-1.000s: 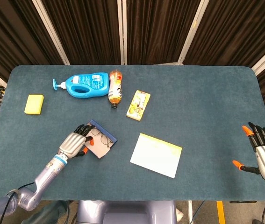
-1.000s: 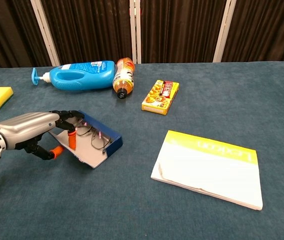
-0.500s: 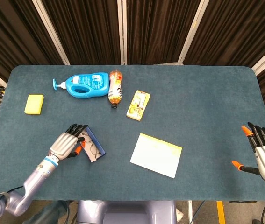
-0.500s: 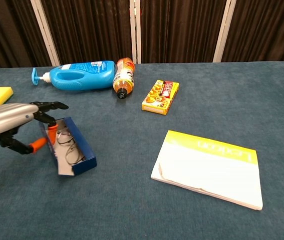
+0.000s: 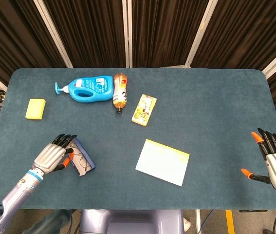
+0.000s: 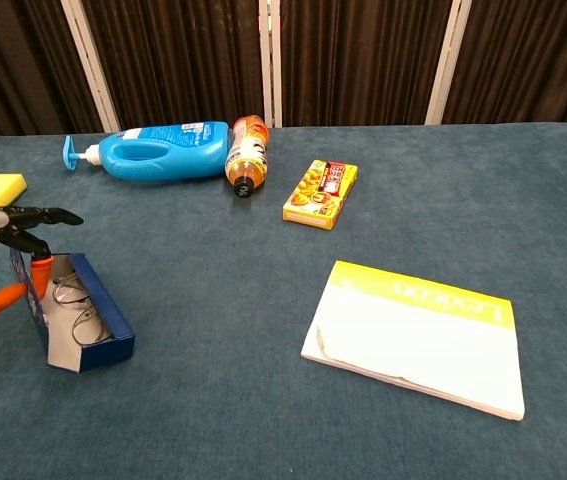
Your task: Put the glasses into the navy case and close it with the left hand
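navy case (image 6: 81,320): open, near table's (image 5: 206,112) front-left corner, dragged leftward over the last second | glasses (image 6: 71,310): inside, so closing remains | left hand (image 5: 53,155): grasping case's left edge, fingers over rim | right hand (image 5: 273,161): released, fingers spread, front-right corner | yellow notepad (image 5: 162,162): front-centre

A blue-carpeted table (image 5: 211,112) carries — from 9 to 12 o'clock — a sponge (image 5: 35,108), detergent bottle (image 5: 85,88), drink bottle (image 5: 120,92), snack box (image 5: 144,110); a booklet (image 5: 162,162) at 6; an open case (image 5: 82,157) at 8.
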Robot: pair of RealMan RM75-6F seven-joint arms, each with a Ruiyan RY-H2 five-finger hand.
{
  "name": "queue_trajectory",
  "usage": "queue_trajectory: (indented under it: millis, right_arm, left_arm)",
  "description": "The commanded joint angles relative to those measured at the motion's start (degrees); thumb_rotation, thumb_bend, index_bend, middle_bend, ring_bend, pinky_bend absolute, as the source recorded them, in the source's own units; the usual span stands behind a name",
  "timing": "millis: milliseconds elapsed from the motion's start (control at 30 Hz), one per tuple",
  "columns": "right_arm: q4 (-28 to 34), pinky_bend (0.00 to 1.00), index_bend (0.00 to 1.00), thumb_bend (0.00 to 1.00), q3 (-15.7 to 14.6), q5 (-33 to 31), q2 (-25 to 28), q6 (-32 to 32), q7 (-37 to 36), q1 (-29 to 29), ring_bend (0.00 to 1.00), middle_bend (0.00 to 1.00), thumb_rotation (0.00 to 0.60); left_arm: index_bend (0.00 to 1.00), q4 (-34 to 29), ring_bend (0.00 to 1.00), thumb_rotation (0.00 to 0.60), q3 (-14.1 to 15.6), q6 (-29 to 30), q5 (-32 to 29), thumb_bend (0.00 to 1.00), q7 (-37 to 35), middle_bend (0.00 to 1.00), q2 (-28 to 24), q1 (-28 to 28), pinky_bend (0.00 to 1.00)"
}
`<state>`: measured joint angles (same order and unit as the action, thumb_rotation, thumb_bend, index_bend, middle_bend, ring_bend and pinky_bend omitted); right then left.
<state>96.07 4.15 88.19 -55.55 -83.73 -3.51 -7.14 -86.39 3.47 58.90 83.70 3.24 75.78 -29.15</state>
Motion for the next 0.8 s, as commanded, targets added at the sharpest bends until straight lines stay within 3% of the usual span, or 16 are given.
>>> queue_trajectory:
  millis: [33, 200, 567, 667, 800]
  right_arm:
    - [-0.06, 0.0, 0.0, 0.0, 0.0, -0.08, -0.04, 0.17, 0.03, -0.07, 0.0, 0.0, 0.6]
    - [-0.22, 0.0, 0.0, 0.0, 0.11, -0.38, -0.15, 0.27, 0.24, -0.12, 0.0, 0.0, 0.6]
    - [-0.31, 0.0, 0.0, 0.0, 0.06, -0.49, -0.19, 0.41, 0.31, -0.11, 0.0, 0.0, 0.6]
    - [-0.23, 0.0, 0.0, 0.0, 0.03, -0.4, -0.17, 0.33, 0.37, -0.08, 0.0, 0.0, 0.6]
    - [-0.24, 0.0, 0.0, 0.0, 0.04, -0.5, -0.18, 0.36, 0.38, -0.06, 0.0, 0.0, 0.6]
  left_arm:
    - [0.63, -0.44, 0.0, 0.6, -0.95, -2.34, -1.79, 0.6, 1.34, 0.0, 1.24, -1.1, 0.0]
    - [0.63, 0.67, 0.0, 0.6, -2.86, -5.02, -4.89, 0.6, 4.13, 0.0, 4.05, -2.69, 0.0]
    - [0.58, 0.47, 0.0, 0.6, -3.64, -5.59, -6.99, 0.57, 6.46, 0.0, 4.63, -3.1, 0.0]
    - [0.46, 0.79, 0.0, 0.6, -3.82, -5.29, -6.92, 0.55, 5.72, 0.0, 4.88, -3.0, 0.0]
    - [0.11, 1.79, 0.0, 0.6, -4.1, -4.54, -6.37, 0.47, 4.46, 0.0, 5.46, -2.83, 0.0]
